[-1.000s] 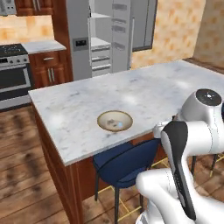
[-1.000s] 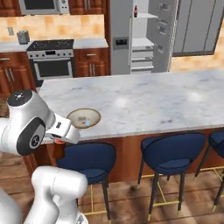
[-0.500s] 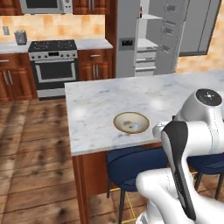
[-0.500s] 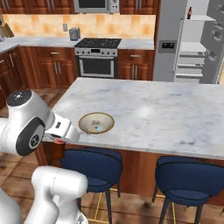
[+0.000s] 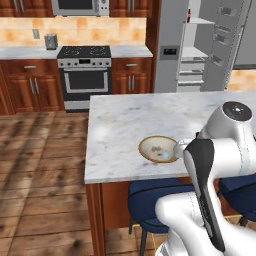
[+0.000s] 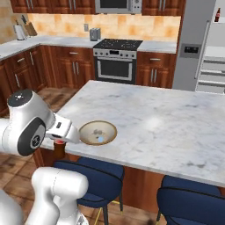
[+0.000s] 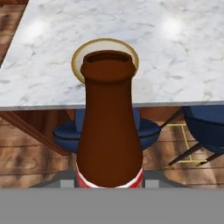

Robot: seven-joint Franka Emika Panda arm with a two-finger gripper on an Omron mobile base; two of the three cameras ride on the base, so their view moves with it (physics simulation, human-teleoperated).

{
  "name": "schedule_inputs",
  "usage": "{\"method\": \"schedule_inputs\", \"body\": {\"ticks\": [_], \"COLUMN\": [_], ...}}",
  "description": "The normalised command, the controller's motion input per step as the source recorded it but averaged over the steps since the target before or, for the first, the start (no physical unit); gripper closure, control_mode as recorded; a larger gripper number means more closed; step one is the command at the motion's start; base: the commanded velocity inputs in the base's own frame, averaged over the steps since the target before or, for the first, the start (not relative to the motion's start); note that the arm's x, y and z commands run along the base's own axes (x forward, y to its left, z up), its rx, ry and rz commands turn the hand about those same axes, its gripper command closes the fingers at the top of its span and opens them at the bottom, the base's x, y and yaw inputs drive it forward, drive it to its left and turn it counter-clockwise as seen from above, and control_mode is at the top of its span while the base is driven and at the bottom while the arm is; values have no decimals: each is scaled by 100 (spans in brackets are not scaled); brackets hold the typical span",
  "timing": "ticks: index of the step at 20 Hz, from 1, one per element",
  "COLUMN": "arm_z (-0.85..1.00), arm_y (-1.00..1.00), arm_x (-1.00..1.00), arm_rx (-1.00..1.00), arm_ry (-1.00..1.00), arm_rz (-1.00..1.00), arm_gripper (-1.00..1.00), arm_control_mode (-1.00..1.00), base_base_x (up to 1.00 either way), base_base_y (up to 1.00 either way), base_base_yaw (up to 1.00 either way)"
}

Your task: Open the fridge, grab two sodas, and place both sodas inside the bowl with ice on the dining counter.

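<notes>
One soda bottle (image 7: 109,131) stands upright in the closed gripper (image 6: 60,141), just off the counter's (image 6: 176,123) near edge above two blue stools (image 6: 90,180). One bowl (image 6: 98,132) sits on the counter just beyond the bottle. Far right, the fridge (image 5: 200,45) stands open, with a second bottle (image 6: 217,15) on its top shelf.

Counted, by kind:

- Soda bottles: two — one (image 7: 109,127) filling the hand view, also seen below the counter edge in the right base view; a second (image 6: 217,15) high in the open fridge (image 5: 210,45).
- Bowls with ice (image 5: 158,149): one.
- Dining counters (image 6: 176,123): one.
- Blue stools: two — (image 6: 94,178) and (image 6: 193,202).
- Stoves (image 5: 85,75): one.
- Microwaves (image 5: 80,7): one.
- Toasters (image 5: 50,41): one.
- Knife blocks (image 6: 30,29): one.
</notes>
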Motion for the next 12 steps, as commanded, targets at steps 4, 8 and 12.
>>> {"method": "schedule_inputs", "body": {"ticks": [4, 8, 12], "arm_z": [0, -8, -34], "arm_y": [-31, -23, 0], "arm_x": [100, 100, 100], "arm_rx": [7, 6, 0], "arm_ry": [8, 17, 24], "arm_rz": [18, 13, 5], "arm_gripper": [100, 100, 100], "arm_control_mode": [-100, -100, -100], "base_base_x": [0, 0, 0], "base_base_y": [0, 0, 0], "base_base_yaw": [0, 0, 0]}}
